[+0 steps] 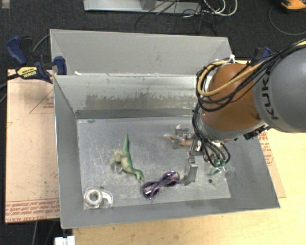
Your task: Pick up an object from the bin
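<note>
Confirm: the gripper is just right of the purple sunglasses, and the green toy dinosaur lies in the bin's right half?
Not quite. The camera view shows the green toy dinosaur in the bin's left half, not its right. The gripper is indeed just right of the purple sunglasses.

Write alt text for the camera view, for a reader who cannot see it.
The arm's gripper hangs low in the grey metal bin, just to the view's right of purple sunglasses near the front wall. Further left lie a green toy dinosaur and a silvery ring; a small pale thing lies behind the gripper.
</note>
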### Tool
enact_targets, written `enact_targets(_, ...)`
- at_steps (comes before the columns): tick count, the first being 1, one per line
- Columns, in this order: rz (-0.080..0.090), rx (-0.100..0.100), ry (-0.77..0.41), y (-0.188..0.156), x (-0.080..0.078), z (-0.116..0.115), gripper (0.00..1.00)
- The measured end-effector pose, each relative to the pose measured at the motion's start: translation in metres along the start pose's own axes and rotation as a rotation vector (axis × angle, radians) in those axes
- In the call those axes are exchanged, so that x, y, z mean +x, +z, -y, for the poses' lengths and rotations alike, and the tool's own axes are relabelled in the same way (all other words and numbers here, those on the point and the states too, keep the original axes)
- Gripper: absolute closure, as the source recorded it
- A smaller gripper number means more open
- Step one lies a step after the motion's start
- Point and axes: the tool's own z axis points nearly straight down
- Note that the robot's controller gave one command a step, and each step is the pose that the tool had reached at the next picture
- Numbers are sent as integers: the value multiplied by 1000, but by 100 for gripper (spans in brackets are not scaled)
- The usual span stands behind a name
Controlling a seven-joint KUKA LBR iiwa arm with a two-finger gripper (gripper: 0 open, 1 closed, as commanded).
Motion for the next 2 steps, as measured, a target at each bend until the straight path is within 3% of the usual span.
enact_targets(1,7,0,0,-4,-2,0,0)
enact_targets(2,1,-1,-113,62,28,-7,0)
